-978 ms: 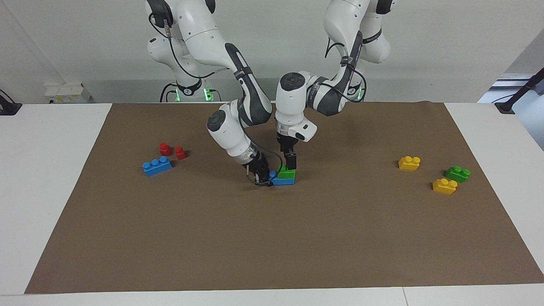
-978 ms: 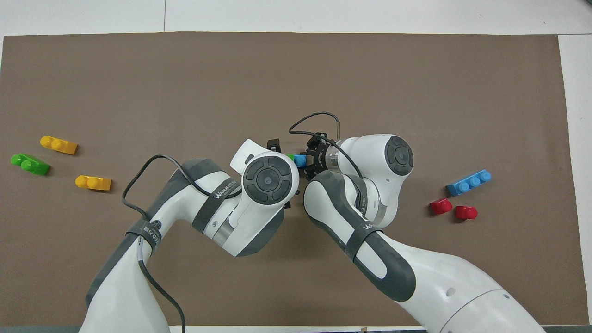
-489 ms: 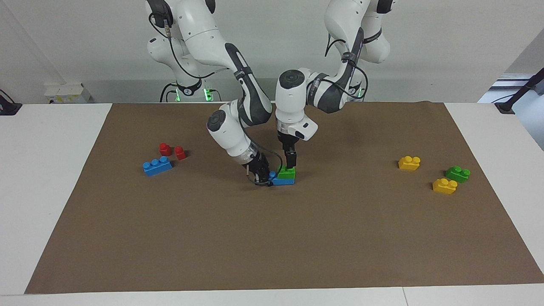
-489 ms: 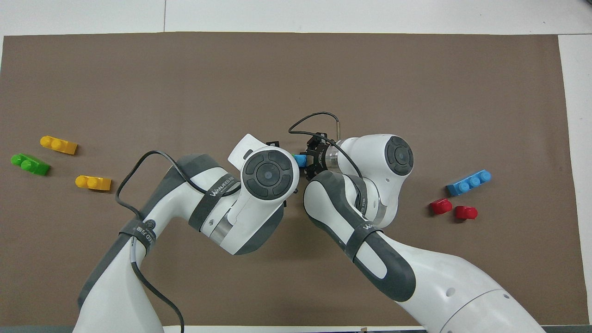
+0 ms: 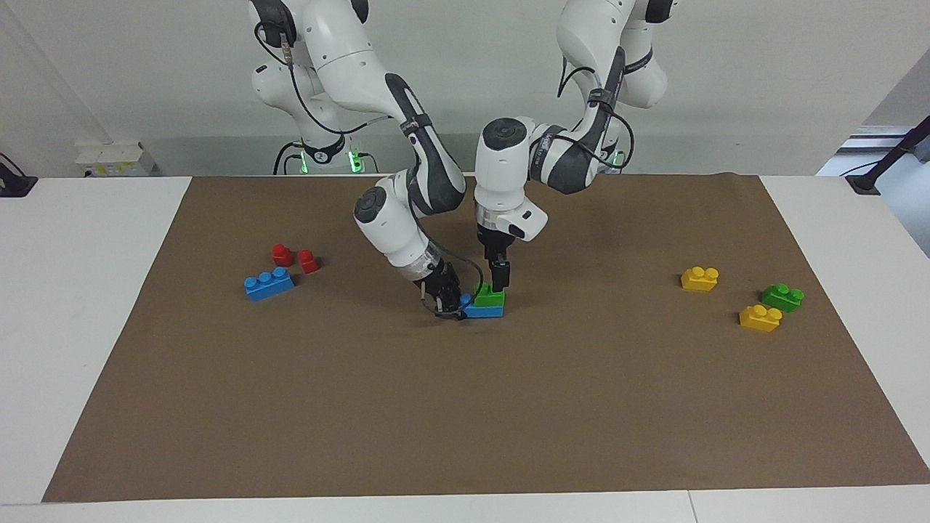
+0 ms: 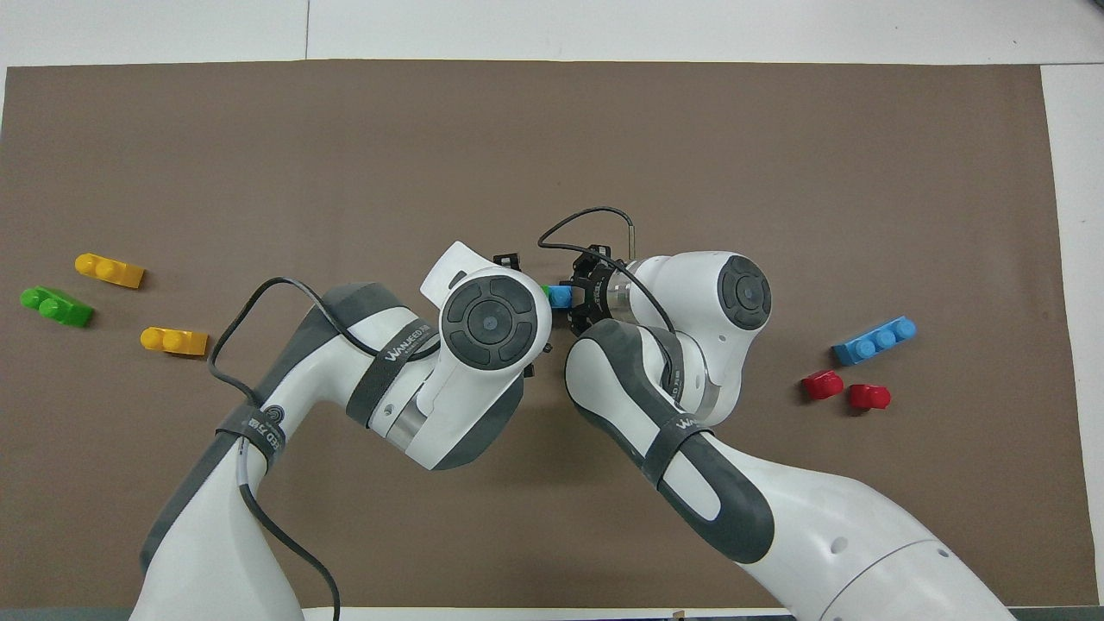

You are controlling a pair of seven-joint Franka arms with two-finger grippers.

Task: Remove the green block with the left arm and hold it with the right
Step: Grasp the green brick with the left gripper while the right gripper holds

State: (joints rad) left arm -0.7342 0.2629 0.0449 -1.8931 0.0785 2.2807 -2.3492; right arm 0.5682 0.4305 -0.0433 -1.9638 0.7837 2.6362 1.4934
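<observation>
1. Bench (image 5: pixel 94 327): white top, covered across its middle by a brown mat (image 5: pixel 508 421); all bricks lie on the mat
2. Two red blocks (image 5: pixel 282 254) (image 5: pixel 308 261): small, close together, toward the right arm's end of the bench
3. Long blue brick (image 5: pixel 269 284): three studs, just beside the red blocks and farther from the robots than they are
4. Right claw (image 5: pixel 449 298): low over the mat's middle, arm bent down at a slant; closed on the end of the blue base brick (image 5: pixel 483 310), which lies flat on the mat
5. Green block (image 5: pixel 490 296): two studs, seated on top of the blue base brick at mid-mat; in the overhead view only a sliver of it (image 6: pixel 543 293) shows beside the blue (image 6: pixel 561 297), the rest hidden by the left arm's wrist
6. Left claw (image 5: pixel 500 280): pointing straight down, tip at the green block's top on the side nearer the robots; whether it is clamped or parted cannot be told
7. Yellow brick (image 5: pixel 700 278): two studs, toward the left arm's end of the bench
8. Second yellow brick (image 5: pixel 760 318): two studs, farther from the robots than the first
9. Second green brick (image 5: pixel 782 296): two studs, just beside the second yellow brick, lying loose on the mat
</observation>
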